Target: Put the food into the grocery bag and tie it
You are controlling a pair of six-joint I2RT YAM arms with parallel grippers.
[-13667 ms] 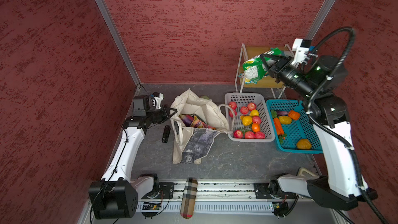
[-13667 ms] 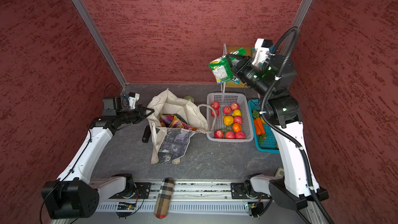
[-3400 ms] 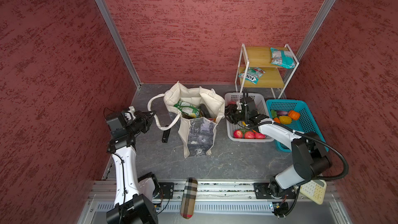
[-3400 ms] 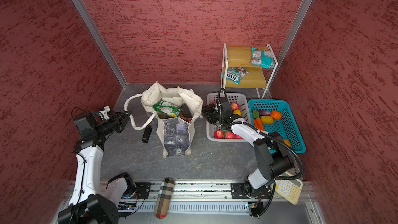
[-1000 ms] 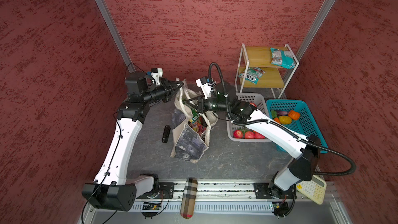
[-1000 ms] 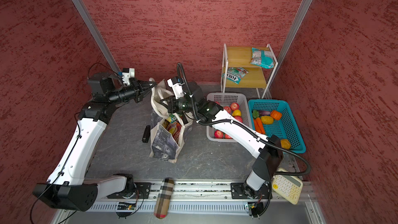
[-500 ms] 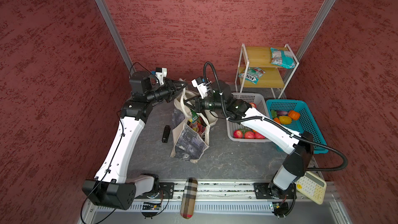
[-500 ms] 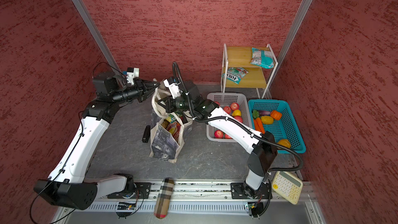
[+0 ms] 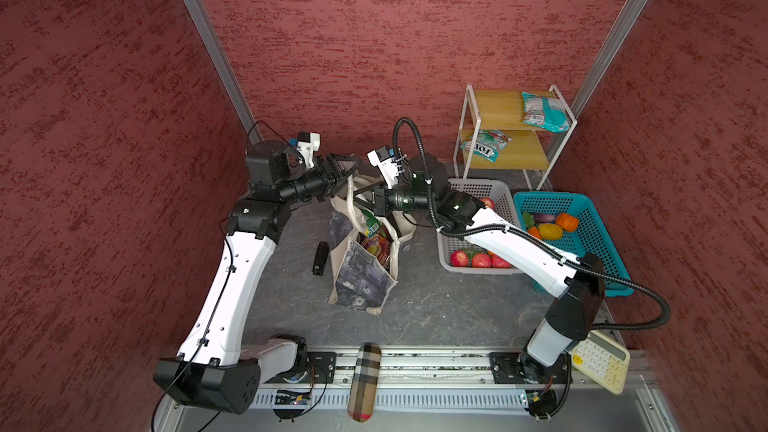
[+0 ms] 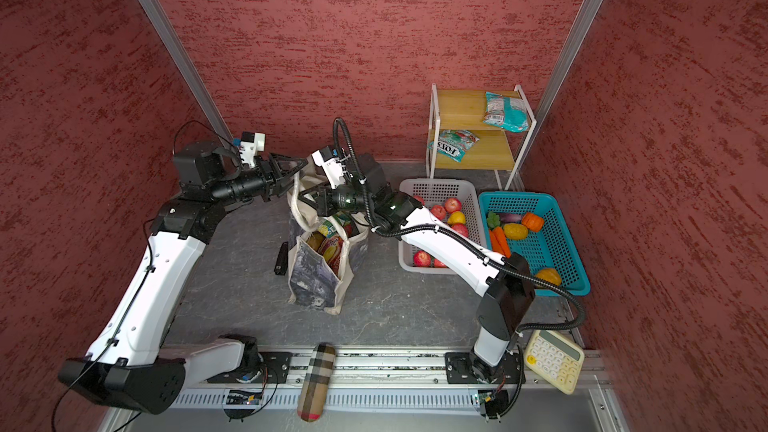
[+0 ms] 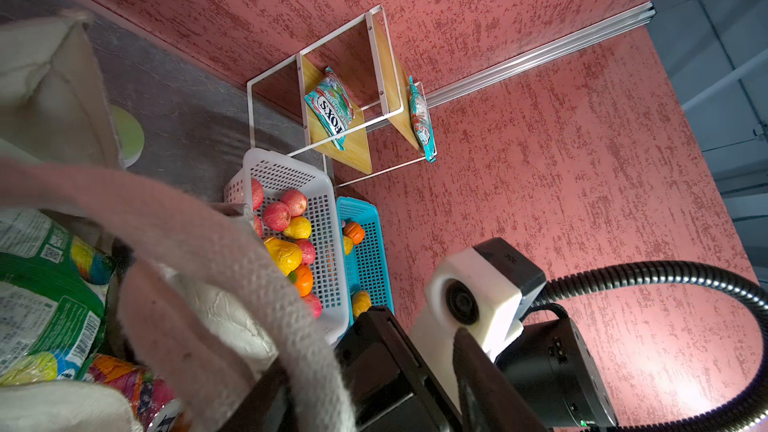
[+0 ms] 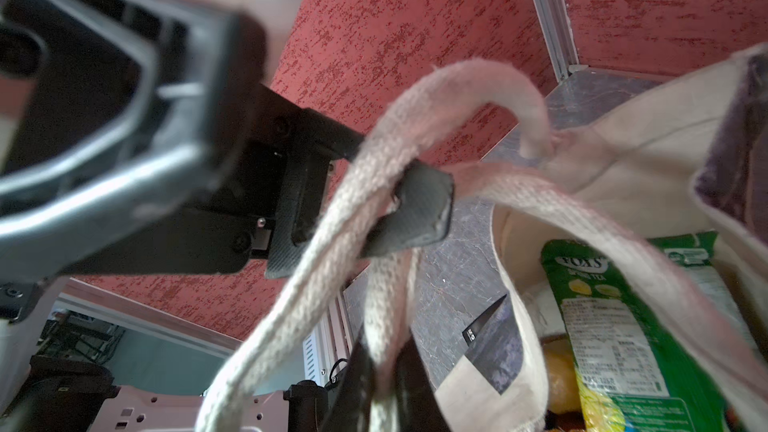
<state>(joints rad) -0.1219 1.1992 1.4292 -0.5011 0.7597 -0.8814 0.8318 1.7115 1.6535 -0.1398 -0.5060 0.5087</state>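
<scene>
We see food (image 10: pixel 330 247) in the bag (image 10: pixel 311 284). Above its mouth our left end effector (image 10: pixel 297 172) stands wide, a strap (image 12: pixel 415 110) looped across one finger. Our right end effector (image 10: pixel 309 201), nearer the mouth, pinches strap.

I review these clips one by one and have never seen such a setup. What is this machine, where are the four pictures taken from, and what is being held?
Two white robot arms stand on a rail at the front edge of a grey table. Two pictures look down from overhead, nearly alike; the other two come from cameras on each arm's wrist. On the table stand a cream bag with snack packets inside, a white basket of toy fruit, a blue basket of toy vegetables and a small shelf with two packets. The right hand is shut on a bag strap; the left hand is open, a loop of strap draped over one of its fingers.
</scene>
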